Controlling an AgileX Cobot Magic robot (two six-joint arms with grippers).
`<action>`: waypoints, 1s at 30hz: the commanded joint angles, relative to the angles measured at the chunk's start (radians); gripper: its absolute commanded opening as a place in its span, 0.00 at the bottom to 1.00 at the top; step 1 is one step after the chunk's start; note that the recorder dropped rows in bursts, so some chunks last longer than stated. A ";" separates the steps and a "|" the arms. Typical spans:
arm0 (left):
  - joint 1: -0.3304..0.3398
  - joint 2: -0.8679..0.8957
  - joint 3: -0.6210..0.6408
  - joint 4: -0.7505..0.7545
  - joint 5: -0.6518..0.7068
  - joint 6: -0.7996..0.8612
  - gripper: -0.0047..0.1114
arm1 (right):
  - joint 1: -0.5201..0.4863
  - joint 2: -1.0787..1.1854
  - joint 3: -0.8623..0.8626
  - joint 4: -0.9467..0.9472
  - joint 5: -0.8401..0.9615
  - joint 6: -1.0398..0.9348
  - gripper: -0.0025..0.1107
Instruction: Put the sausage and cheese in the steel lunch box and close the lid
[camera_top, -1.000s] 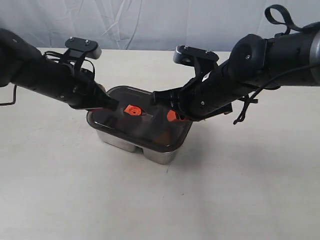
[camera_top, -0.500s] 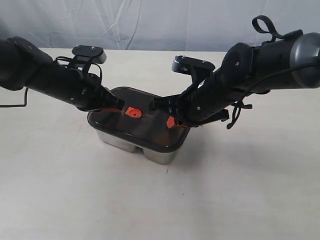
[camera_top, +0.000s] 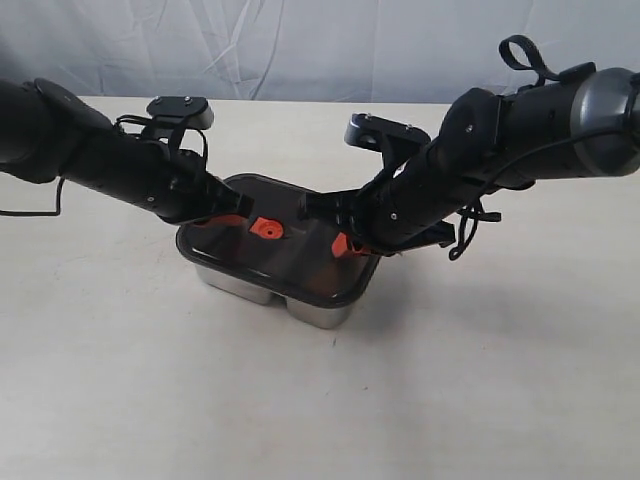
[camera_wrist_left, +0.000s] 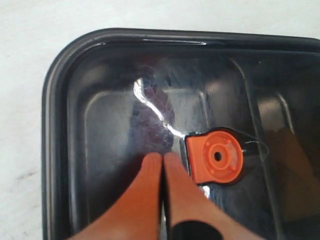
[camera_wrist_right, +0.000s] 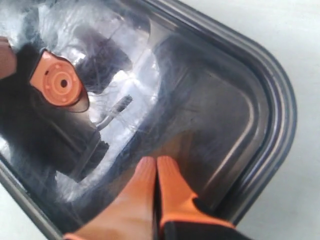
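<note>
Your left gripper (camera_wrist_left: 161, 159), clenched on nothing, rests on the lid (camera_top: 285, 255) just beside its orange valve (camera_top: 265, 228). Your right gripper (camera_wrist_right: 155, 162), equally clenched and empty, rests farther from the valve. The lid covers the steel lunch box (camera_top: 320, 312), and its tint hides sausage and cheese. Push unevenly and the lid may seat crooked, or the box skid on the pale table (camera_top: 450, 380). A creased grey backdrop (camera_top: 300, 50) hangs beyond the valve.

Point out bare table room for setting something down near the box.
Free: table in front of the box, and out to both sides. Crowded: over the lid, where left arm and right arm meet, jaws shut.
</note>
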 joint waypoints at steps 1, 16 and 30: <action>-0.004 0.089 0.038 0.099 0.064 -0.008 0.04 | -0.001 0.044 0.017 -0.023 0.046 0.002 0.01; -0.002 -0.446 -0.004 0.162 0.088 -0.039 0.04 | -0.001 -0.418 0.017 -0.307 -0.006 0.027 0.01; -0.001 -1.112 0.289 0.290 -0.305 -0.061 0.04 | -0.001 -0.862 0.140 -0.972 0.368 0.516 0.01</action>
